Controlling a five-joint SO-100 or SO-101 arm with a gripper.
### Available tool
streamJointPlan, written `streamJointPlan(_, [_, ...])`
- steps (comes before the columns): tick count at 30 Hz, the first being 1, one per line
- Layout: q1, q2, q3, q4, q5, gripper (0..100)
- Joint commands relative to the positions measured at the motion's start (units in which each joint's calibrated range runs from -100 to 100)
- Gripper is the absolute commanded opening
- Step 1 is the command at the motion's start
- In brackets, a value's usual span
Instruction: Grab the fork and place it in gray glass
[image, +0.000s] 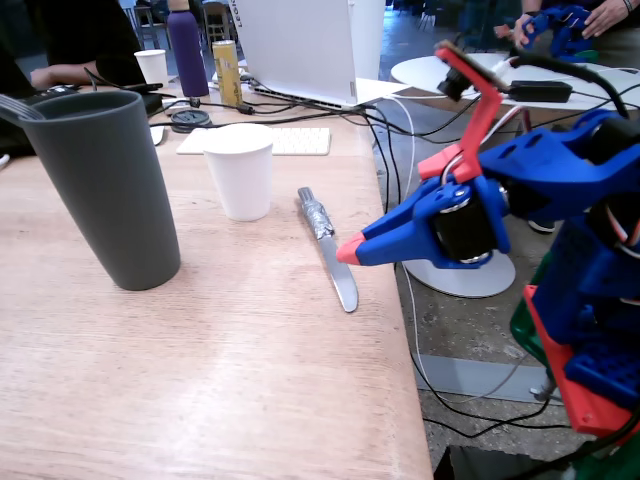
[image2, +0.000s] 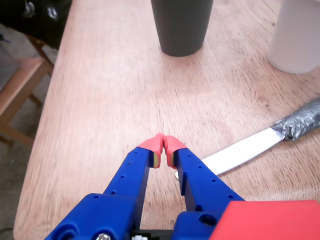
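The gray glass (image: 105, 190) stands upright at the left of the wooden table; its lower part shows at the top of the wrist view (image2: 182, 25). The fork's silver tines (image: 18, 106) stick out over the glass's rim at the left edge of the fixed view; its handle is hidden. My blue gripper with red tips (image: 350, 250) is shut and empty. It hovers near the table's right edge, just above the blade tip of the tape-handled knife (image: 328, 245). In the wrist view the tips (image2: 163, 145) touch each other, with the knife blade (image2: 245, 150) to their right.
A white paper cup (image: 240, 170) stands between the glass and the knife and also shows in the wrist view (image2: 300, 35). A keyboard (image: 290, 140), laptop (image: 300, 45), purple bottle (image: 187, 50), yellow can (image: 228, 72) and cables lie behind. The table edge (image: 400, 330) runs beneath the arm.
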Motion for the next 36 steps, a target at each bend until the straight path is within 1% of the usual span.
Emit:
streamJointPlan(1, [-0.2, -0.5, 0.3, 0.8, 0.1, 0])
streamJointPlan(3, [-0.2, -0.5, 0.3, 1.1, 0.2, 0])
streamJointPlan(4, [-0.2, -0.5, 0.3, 3.3, 0.2, 0])
streamJointPlan(6, [-1.2, -0.5, 0.3, 7.1, 2.3, 0])
streamJointPlan(8, [-1.4, -0.5, 0.3, 7.2, 5.0, 0])
streamJointPlan(9, [-1.1, -0.5, 0.3, 7.4, 5.2, 0])
streamJointPlan(36, [0.0, -0.5, 0.3, 7.2, 5.3, 0])
